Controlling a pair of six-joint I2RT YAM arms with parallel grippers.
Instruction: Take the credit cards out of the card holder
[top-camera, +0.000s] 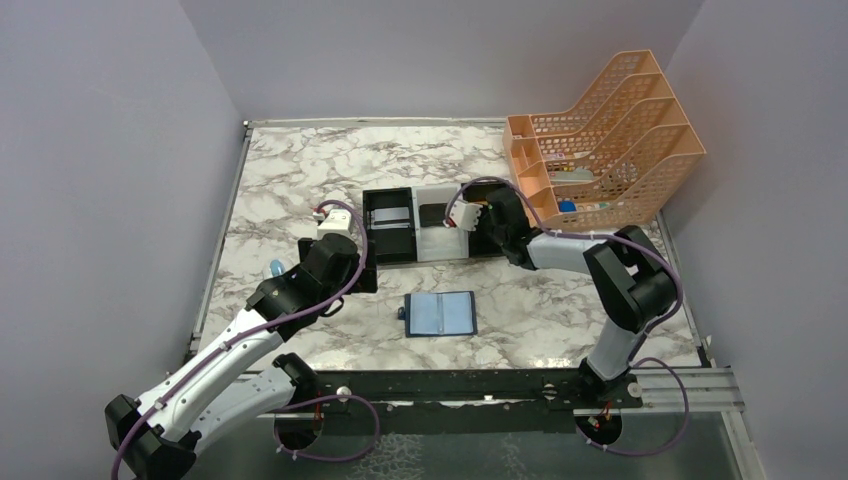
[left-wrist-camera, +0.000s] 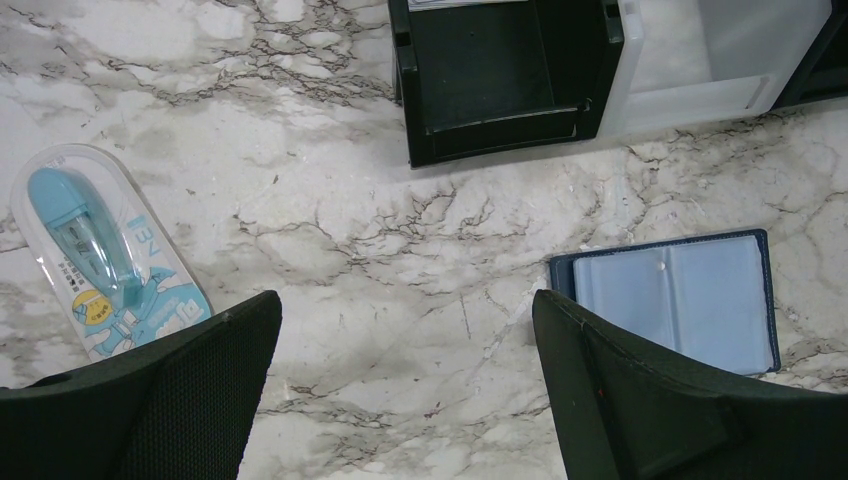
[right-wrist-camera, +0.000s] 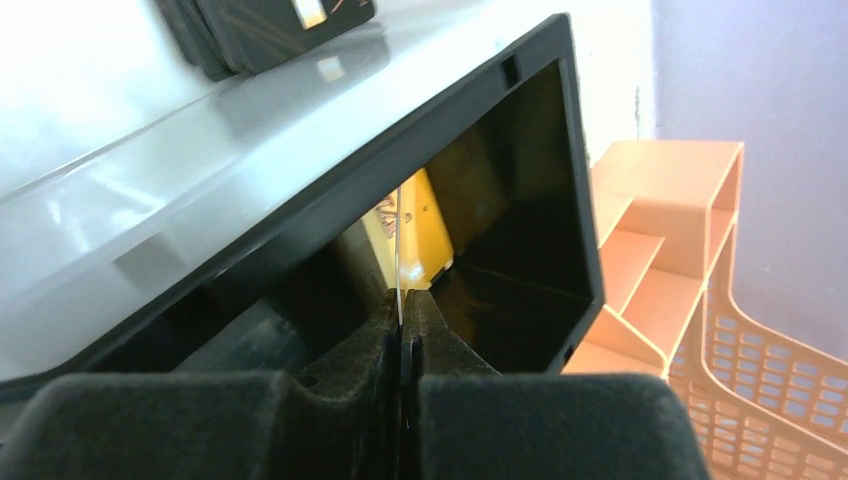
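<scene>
One card holder (top-camera: 441, 314) lay open, near and central. Three box trays stood in a row farther back: two black trays (left-wrist-camera: 490, 80) with one white tray (left-wrist-camera: 700, 70) between them. One gold card (right-wrist-camera: 425, 225) showed, and one stack of dark cards (right-wrist-camera: 265, 25), too close-packed to count. One peach file rack (top-camera: 620, 140) stood far right, and one blue tape pack (left-wrist-camera: 100, 250) lay left.

Looks like a robot lab test cell tbh: plain lilac walls (top-camera: 100, 150) boxing in a marble-print bench (top-camera: 300, 180), arms (top-camera: 225, 360) bolted to a rail (top-camera: 480, 385).
</scene>
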